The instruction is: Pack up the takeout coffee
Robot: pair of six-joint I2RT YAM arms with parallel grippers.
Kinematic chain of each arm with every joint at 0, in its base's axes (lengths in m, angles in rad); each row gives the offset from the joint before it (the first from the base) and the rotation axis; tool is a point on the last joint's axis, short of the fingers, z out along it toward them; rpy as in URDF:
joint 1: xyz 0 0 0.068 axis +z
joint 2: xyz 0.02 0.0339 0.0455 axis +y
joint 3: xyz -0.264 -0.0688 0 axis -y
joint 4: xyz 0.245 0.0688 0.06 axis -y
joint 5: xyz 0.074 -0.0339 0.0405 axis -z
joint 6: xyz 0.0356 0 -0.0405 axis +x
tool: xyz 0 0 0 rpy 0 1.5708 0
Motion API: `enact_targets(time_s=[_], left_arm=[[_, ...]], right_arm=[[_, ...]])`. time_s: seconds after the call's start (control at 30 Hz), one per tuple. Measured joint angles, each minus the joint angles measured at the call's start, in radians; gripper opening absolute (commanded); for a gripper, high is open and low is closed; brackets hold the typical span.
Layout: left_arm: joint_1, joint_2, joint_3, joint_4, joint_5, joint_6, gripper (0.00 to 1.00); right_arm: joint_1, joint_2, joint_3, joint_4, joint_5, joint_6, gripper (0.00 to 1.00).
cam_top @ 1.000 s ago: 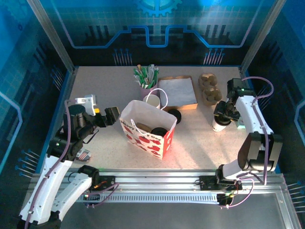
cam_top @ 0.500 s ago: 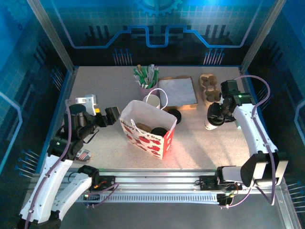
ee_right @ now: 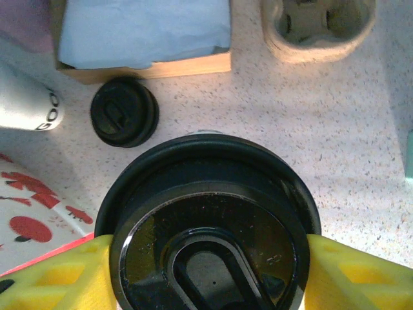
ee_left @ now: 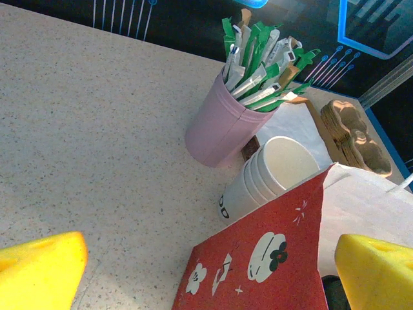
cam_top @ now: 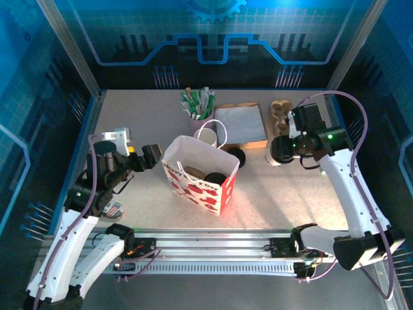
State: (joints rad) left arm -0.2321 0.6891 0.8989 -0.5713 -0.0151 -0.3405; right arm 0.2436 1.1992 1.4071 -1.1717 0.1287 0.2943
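Clamping the lidded takeout coffee [ee_right: 208, 194] is the right claw [ee_right: 206, 271]; the left claw [ee_left: 206, 271] gapes apart

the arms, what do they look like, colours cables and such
The left arm and right arm have white shells with black joints, a thin purple cable looping along each, and a small green light on each. The left hand and right hand are mostly black with blocky yellow fingers.
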Motion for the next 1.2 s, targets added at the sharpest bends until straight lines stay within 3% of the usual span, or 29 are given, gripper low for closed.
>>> enact_targets(time_s=[0.63,1.2], left_arm=[[0.001,0.010,0.000,0.000,-0.008,0.003,0.99],[0.001,0.012,0.000,0.000,-0.007,0.003,0.99]], right_arm=[[0.253,-0.037,0.372,-0.130,0.083,-0.003,0.55],[0.593,0.066,0.631,-0.178,0.191,0.027,0.52]])
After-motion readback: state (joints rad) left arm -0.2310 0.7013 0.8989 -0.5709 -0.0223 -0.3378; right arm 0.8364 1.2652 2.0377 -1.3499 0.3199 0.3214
